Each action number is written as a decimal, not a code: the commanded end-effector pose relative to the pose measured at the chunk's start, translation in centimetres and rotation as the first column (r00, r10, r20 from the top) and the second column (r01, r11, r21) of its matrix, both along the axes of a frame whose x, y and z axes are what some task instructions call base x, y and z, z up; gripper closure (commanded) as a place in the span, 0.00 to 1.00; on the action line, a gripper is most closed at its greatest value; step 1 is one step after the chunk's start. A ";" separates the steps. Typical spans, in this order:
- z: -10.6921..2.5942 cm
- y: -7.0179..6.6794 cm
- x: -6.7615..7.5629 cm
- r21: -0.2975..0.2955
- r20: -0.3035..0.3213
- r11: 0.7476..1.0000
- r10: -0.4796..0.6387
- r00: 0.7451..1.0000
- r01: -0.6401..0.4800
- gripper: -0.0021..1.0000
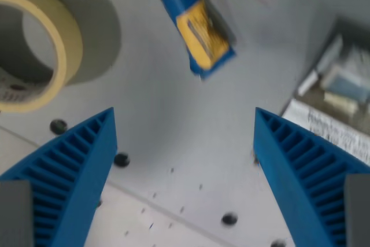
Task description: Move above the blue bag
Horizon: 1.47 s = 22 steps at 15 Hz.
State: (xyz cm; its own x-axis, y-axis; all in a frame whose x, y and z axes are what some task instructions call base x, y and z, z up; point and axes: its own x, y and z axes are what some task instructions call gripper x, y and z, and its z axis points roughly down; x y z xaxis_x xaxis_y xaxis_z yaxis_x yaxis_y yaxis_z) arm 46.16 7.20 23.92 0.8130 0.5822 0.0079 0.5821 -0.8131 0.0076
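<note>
We find the blue and yellow foil bag [191,24] at the top of the wrist view, a little left of centre. It lies flat on the pale grey tabletop [173,125], running diagonally from the upper edge, where it is cut off, down toward the wrist view's right. Its lower end stops well short of the fingertips. Because the camera looks down between the fingers, a bag this high in the picture tells us the tool is not yet over it; we judge that the arm has to travel forward, toward the top of the view, until the bag sits between the fingers.

Our blue ribbed two-finger gripper [185,114] is spread wide and holds nothing: bare table shows across the whole gap between the fingers. That suits a hover task, where nothing needs to be clasped.

Outward from the bag, a cream roll of masking tape [55,39] stands on the wrist view's left, apart from the bag and casting a round shadow. On the wrist view's right, a dark tray of small boxed items [341,79] sits beside a white printed sheet [329,128]; the picture is too blurred for us to read it. Small dark holes [121,159] dot the table near the fingers. The tape and the tray both lie off the straight path to the bag, so we expect the approach to be unobstructed.
</note>
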 end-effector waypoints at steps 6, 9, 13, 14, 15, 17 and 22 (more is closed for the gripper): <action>-2.9 2.1 2.8 0.072 -0.001 0.919 0.388 0.922 -0.387 0.00; -4.0 2.6 3.5 0.070 0.008 0.908 0.414 0.910 -0.414 0.00; -5.1 3.2 4.2 0.066 0.009 0.902 0.428 0.904 -0.427 0.00; -5.4 3.3 4.4 0.065 0.008 0.902 0.426 0.904 -0.426 0.00; -5.6 3.4 4.6 0.063 0.007 0.902 0.428 0.904 -0.428 0.00; -6.0 3.6 4.9 0.061 0.007 0.904 0.424 0.906 -0.424 0.00; -6.6 3.8 5.3 0.054 0.004 0.916 0.398 0.917 -0.398 0.00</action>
